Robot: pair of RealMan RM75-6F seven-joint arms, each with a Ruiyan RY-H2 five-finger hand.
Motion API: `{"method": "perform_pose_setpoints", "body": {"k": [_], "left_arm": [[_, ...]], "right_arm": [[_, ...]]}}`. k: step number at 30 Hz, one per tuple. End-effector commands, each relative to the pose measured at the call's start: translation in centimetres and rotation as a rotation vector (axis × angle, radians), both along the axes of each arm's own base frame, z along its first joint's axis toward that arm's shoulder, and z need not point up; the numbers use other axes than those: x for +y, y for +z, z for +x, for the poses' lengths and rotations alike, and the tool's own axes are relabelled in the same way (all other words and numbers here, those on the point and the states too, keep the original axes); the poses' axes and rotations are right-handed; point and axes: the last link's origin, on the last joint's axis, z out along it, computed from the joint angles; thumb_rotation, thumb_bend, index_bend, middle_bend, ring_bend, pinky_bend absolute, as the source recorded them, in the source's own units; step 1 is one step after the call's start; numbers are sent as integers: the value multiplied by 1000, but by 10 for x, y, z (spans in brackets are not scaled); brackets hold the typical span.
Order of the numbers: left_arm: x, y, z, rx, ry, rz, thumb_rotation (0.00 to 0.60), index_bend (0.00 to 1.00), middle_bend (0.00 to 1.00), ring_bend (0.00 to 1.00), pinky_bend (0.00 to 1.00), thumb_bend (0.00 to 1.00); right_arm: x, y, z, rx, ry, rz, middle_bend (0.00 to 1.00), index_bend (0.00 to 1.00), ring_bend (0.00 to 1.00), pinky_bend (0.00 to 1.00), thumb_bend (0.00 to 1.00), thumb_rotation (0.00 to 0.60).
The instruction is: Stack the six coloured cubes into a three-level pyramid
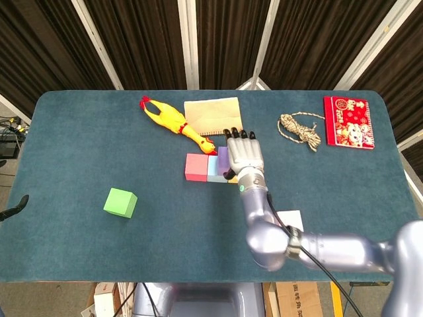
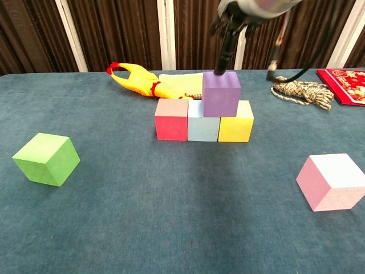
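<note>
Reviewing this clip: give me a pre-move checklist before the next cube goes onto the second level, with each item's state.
1. Base row of red cube, light blue cube and yellow cube side by side: ok.
2. Purple cube seated across light blue and yellow: ok.
3. Right hand released from the purple cube: ok; it is lifting away while the cube stays in place.
4. Second-level slot over red and light blue free: ok.
5. Green cube and pink cube unobstructed on the table: ok.
6. Left hand position: ok, at the far left, well away from the stack.
</note>
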Motion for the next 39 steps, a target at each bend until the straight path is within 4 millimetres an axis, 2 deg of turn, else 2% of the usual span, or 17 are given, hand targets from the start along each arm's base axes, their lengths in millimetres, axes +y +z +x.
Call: {"method": "perform_pose_setpoints", "body": {"k": [1, 5, 8, 9, 16, 22, 26, 32, 39], "left_arm": [[-1, 0, 0, 2, -8, -13, 600, 166, 0, 0, 0, 273], [-1, 0, 2, 9, -17, -57, 600, 157, 0, 0, 0, 252], [1, 8, 8, -11, -37, -81, 600, 152, 0, 0, 0, 240], [5, 14, 11, -15, -48, -97, 600, 150, 0, 0, 0, 229], [28, 41, 37, 94, -72, -245, 600, 136, 0, 0, 0, 142], [46, 42, 61, 180, -45, -442, 600, 112, 0, 0, 0, 83], [56, 30, 74, 229, -28, -558, 600, 77, 0, 0, 0, 40], [59, -9, 95, 290, -46, -729, 600, 42, 0, 0, 0, 2], [63, -56, 115, 267, -67, -764, 600, 17, 0, 0, 0, 0]], "right_arm": [[25, 51, -27, -55, 14, -108, 26, 28, 0, 0, 250, 600], [49, 84, -57, -67, 9, -159, 26, 27, 1, 0, 250, 600], [66, 104, -86, -74, 10, -209, 26, 27, 2, 0, 250, 600], [73, 110, -101, -73, 4, -232, 26, 27, 2, 0, 250, 600], [105, 122, -163, -126, -1, -287, 26, 27, 2, 0, 250, 600], [138, 117, -200, -171, 25, -312, 26, 27, 2, 0, 250, 600], [158, 110, -217, -193, 61, -332, 26, 28, 2, 0, 249, 600], [185, 98, -237, -160, 155, -368, 26, 29, 2, 0, 249, 600], [217, 86, -265, -123, 164, -428, 26, 30, 2, 0, 250, 600]]}}
